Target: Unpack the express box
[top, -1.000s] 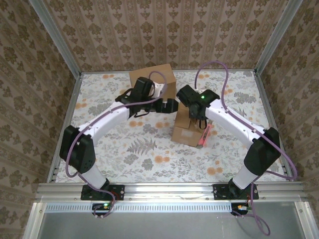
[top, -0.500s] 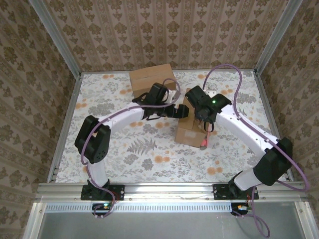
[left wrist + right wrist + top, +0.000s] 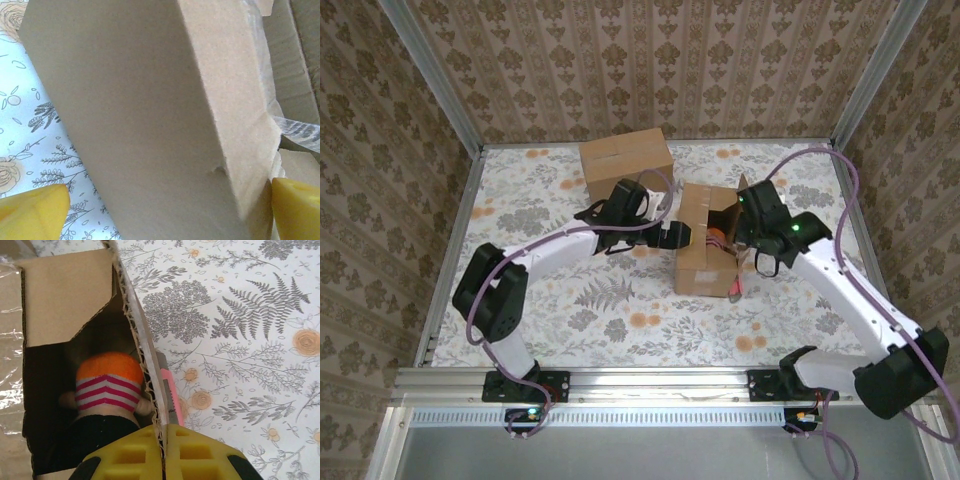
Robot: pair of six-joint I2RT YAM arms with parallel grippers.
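Express box [image 3: 705,245], one flap raised.
Right gripper [image 3: 164,452] pinches its wall; left gripper [image 3: 162,210] spread wide; striped toy [image 3: 107,385] half-hidden in shadow.

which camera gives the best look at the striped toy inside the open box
Right wrist: it looks into the open box at the striped toy. Top external catches a sliver of orange at the opening; left wrist faces the box's outer side.

No legible text, labels, brands, numbers on express box [image 3: 703,262], second box [image 3: 625,160], tape [image 3: 300,131].
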